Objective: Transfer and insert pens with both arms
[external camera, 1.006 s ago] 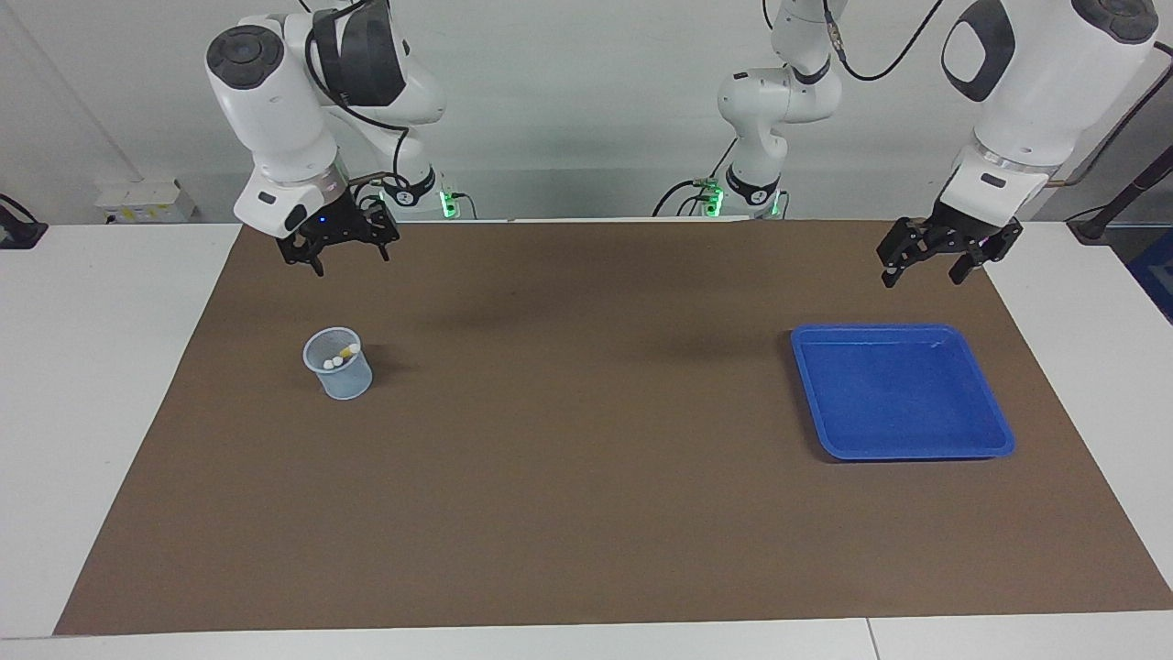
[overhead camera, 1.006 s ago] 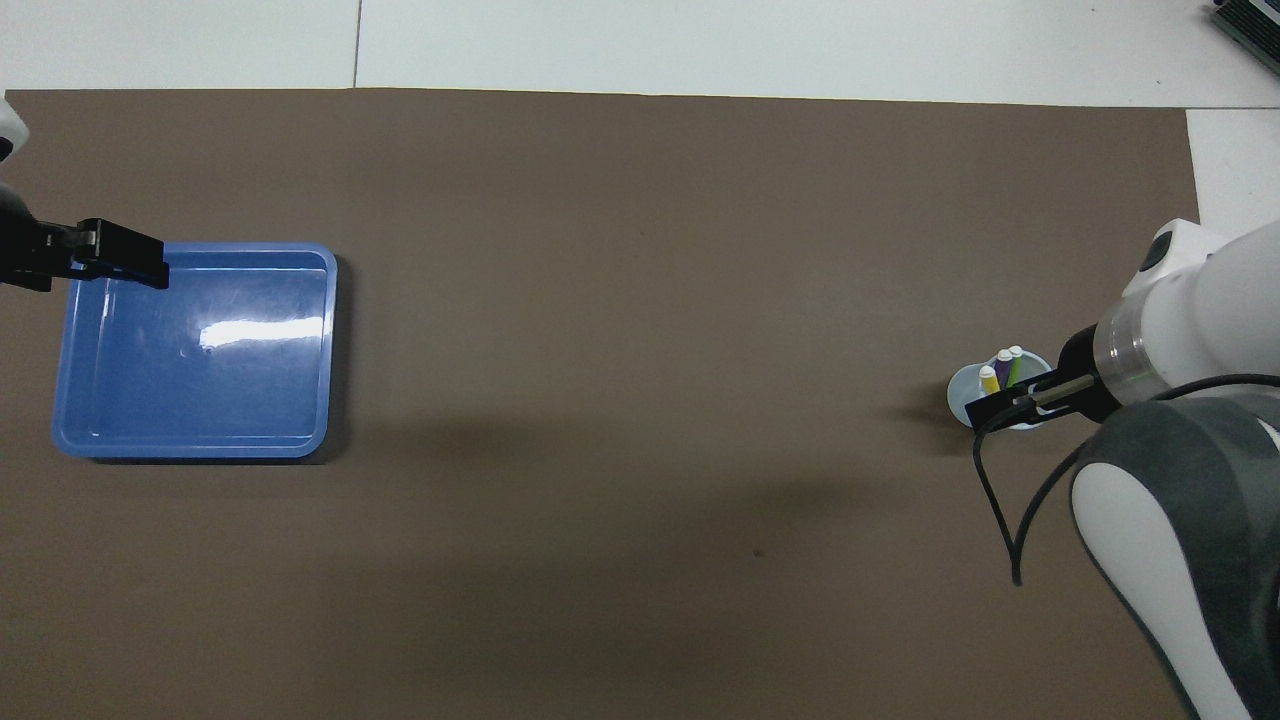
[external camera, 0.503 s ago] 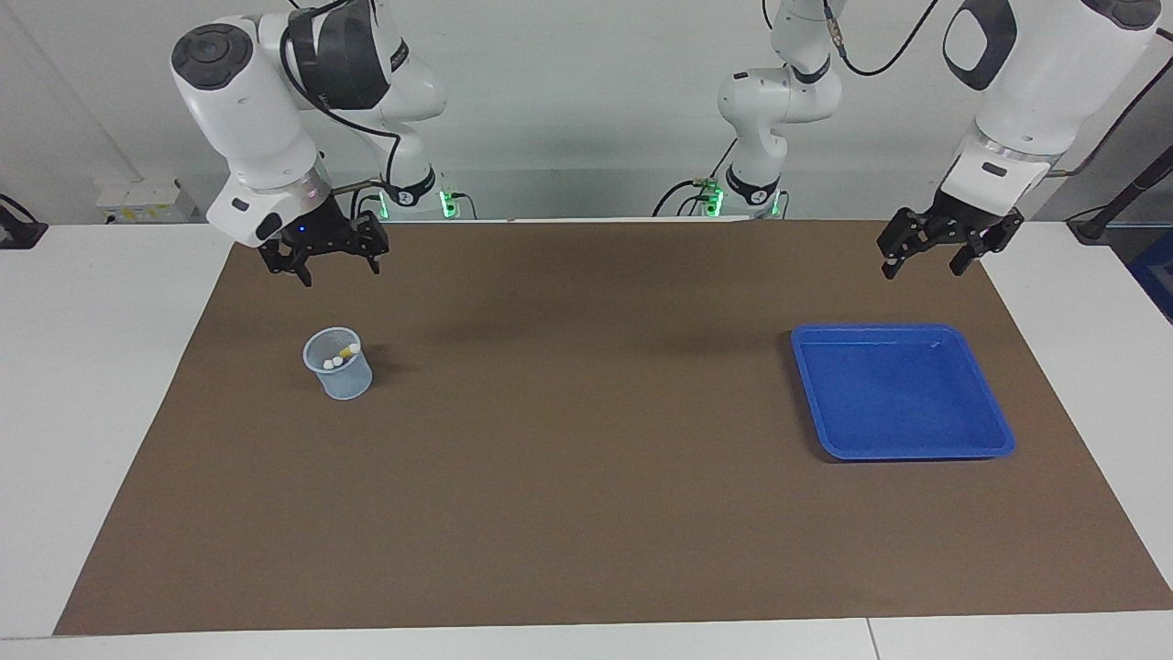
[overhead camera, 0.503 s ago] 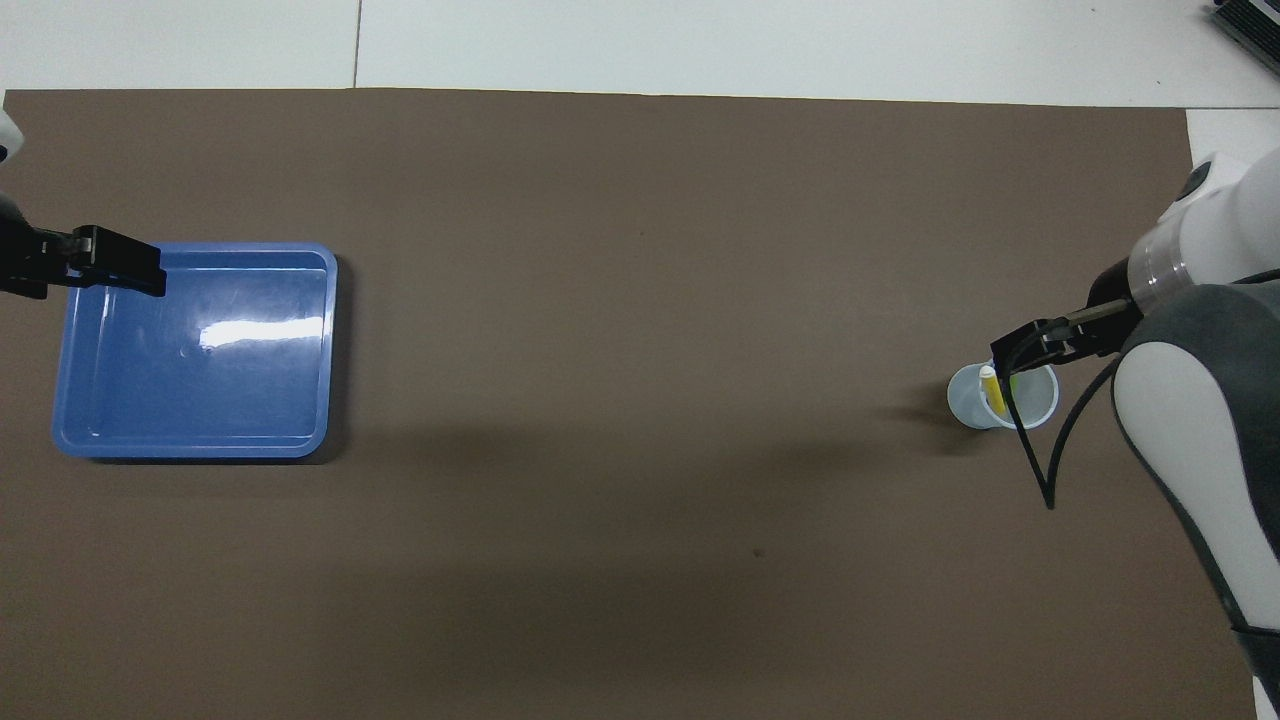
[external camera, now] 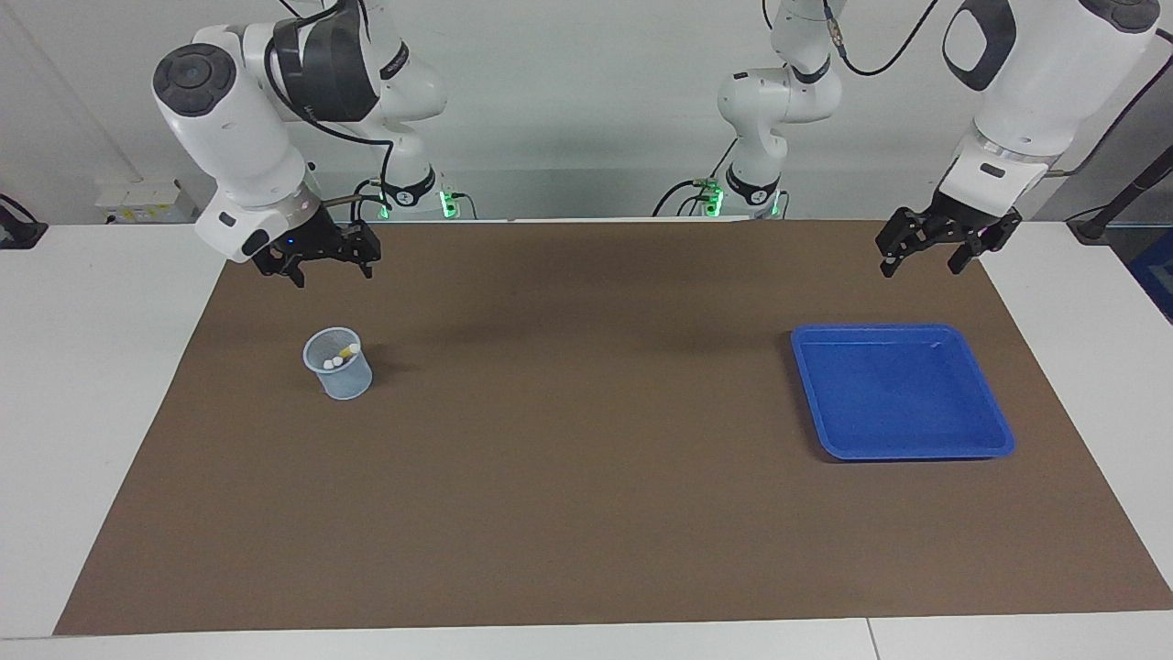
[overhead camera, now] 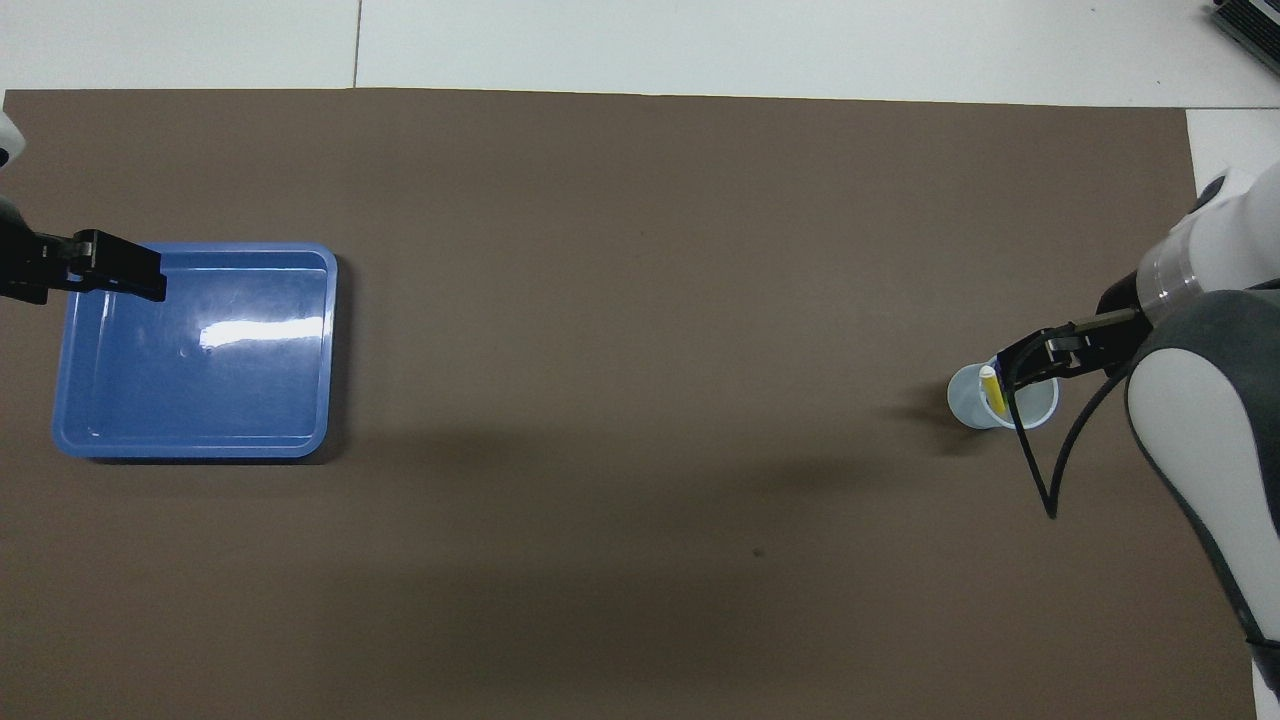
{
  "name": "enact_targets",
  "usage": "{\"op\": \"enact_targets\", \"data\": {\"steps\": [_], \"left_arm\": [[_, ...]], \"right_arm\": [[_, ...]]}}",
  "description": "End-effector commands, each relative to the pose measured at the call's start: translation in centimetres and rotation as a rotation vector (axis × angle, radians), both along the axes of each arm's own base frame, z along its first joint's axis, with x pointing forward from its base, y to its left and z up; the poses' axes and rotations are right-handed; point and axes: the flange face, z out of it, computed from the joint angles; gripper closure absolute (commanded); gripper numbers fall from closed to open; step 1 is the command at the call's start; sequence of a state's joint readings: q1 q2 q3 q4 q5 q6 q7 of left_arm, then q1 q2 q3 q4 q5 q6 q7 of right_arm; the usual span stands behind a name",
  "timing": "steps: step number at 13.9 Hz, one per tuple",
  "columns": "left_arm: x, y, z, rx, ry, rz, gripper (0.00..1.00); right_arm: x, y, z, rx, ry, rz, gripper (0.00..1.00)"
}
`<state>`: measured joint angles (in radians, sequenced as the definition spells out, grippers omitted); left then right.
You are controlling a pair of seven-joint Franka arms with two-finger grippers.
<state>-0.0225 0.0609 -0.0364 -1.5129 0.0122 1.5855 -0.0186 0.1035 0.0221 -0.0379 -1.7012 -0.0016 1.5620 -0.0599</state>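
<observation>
Fingers (external camera: 885, 266) of the left gripper (external camera: 924, 257) stand apart and hold nothing, raised over the brown mat (external camera: 586, 513) between the blue tray (external camera: 829, 440) and the robots; the right gripper (external camera: 328, 271) is likewise spread and empty, up in the air on the robots' side of the pale cup (external camera: 348, 383). The pens (external camera: 339, 357) stand inside that cup at the right arm's end of the counter, whitish caps up, and the tray is bare, so the work looks done. What could still go wrong is slight: the cup looks light and top-heavy with pens leaning on its rim, so a low sweep of the right arm or its dangling cable (overhead camera: 1030, 460) could tip it and spill them.
</observation>
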Motion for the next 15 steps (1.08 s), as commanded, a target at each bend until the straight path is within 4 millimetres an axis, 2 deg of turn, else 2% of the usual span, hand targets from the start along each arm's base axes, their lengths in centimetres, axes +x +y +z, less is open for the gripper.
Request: {"op": "enact_targets", "data": {"steps": [1, 9, 11, 15], "left_arm": [[-0.8, -0.1, 0.4, 0.008, 0.013, -0.005, 0.00], [-0.9, 0.1, 0.3, 0.001, 0.016, -0.001, 0.00], [-0.9, 0.1, 0.3, 0.001, 0.018, -0.001, 0.00], [-0.9, 0.1, 0.3, 0.001, 0.018, 0.001, 0.00]], "right_arm": [[-0.4, -0.2, 0.1, 0.020, -0.023, -0.024, 0.00], [-0.2, -0.7, 0.2, 0.002, -0.035, -0.030, 0.00], [0.3, -1.4, 0.2, 0.005, -0.064, -0.029, 0.00], [0.2, -0.7, 0.2, -0.005, -0.062, -0.007, 0.00]]}}
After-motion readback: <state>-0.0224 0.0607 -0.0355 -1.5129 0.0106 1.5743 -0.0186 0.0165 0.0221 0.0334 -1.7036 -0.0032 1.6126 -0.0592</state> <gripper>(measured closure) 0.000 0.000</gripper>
